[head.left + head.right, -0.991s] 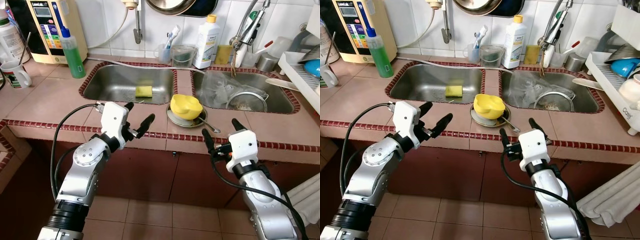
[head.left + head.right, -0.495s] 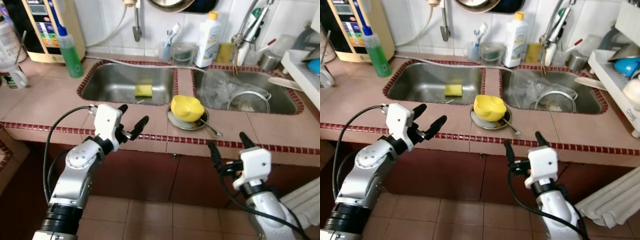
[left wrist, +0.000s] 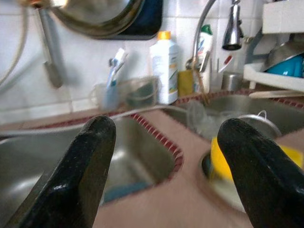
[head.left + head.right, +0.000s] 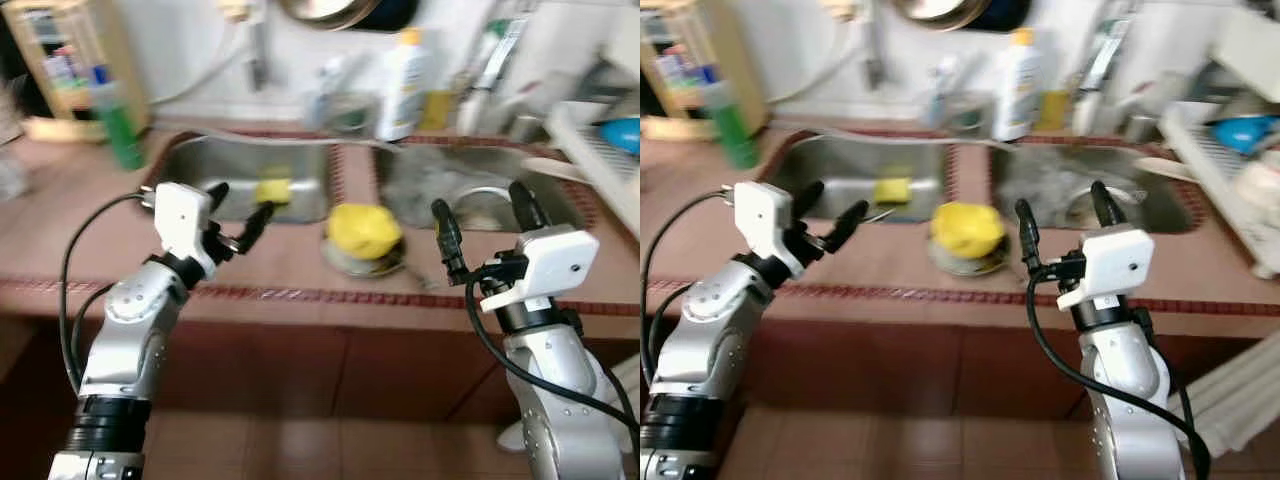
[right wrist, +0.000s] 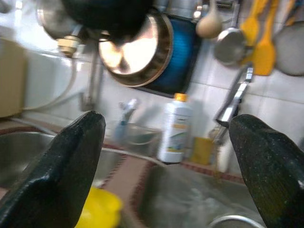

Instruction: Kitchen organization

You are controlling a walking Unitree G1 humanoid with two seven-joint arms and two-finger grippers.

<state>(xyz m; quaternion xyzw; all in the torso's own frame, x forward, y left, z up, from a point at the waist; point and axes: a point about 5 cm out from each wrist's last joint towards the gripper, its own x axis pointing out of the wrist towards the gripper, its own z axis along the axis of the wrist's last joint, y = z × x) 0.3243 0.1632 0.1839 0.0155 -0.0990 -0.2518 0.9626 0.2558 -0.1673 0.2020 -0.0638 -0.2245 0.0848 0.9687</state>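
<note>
A yellow bowl [image 4: 363, 230] lies upturned on a metal plate [image 4: 372, 266] on the tiled counter between two steel sinks. A yellow sponge [image 4: 272, 190] lies in the left sink [image 4: 210, 165]. My left gripper [image 4: 239, 212] is open above the counter by the left sink, to the left of the bowl. My right gripper [image 4: 484, 225] is open and raised to the right of the bowl, in front of the right sink [image 4: 470, 175]. The wrist views look past the open fingers [image 3: 88, 164] toward the white bottle [image 3: 164, 66] and the bowl [image 5: 97, 211].
A green soap bottle [image 4: 118, 125] and a water dispenser [image 4: 75, 60] stand at the back left. A white bottle [image 4: 403, 70], a cup with toothbrushes and the faucet line the back wall. A dish rack [image 4: 600, 140] with a blue bowl is on the right. Pans hang above.
The view has shifted and blurred, so the camera moved. Both grippers have risen; the right one now stands well above the counter beside the bowl. Both stay open.
</note>
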